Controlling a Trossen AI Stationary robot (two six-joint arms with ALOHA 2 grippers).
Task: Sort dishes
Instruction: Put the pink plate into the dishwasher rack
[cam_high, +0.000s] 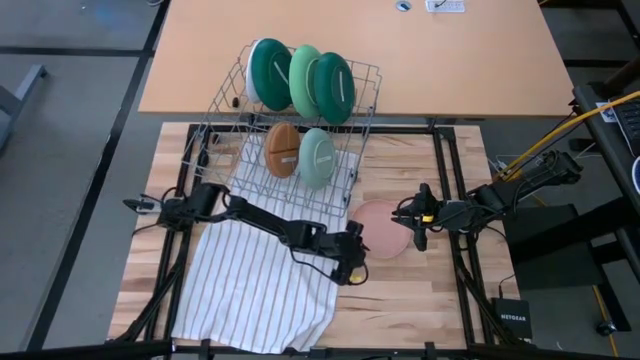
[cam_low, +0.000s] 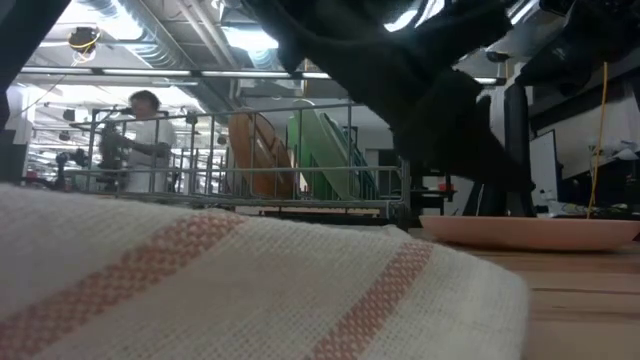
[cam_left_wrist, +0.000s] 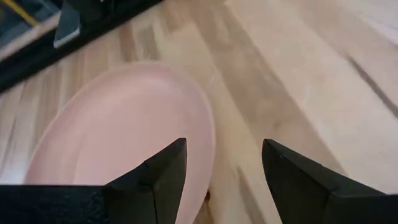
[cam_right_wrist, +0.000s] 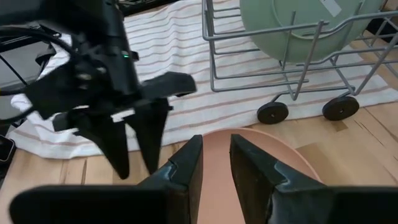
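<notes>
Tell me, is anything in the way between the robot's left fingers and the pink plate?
Nothing visible. The left gripper is open right at the edge of the pink plate, with only bare table beside it.

Pink plate (cam_high: 381, 227) between both black grippers; white cloth (cam_high: 250, 285) with reddish stripes beside the left gripper (cam_high: 352, 270); grey wire rack (cam_high: 290, 125) beyond.

Pink plate (cam_high: 380, 228) smooth matt plastic; rack (cam_high: 225, 100) grey metal wire; cloth (cam_high: 245, 280) coarse-woven; table (cam_high: 420, 290) wood.

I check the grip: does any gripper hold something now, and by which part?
Nothing is held. Both grippers, left and right, stand open beside the pink plate.
</notes>
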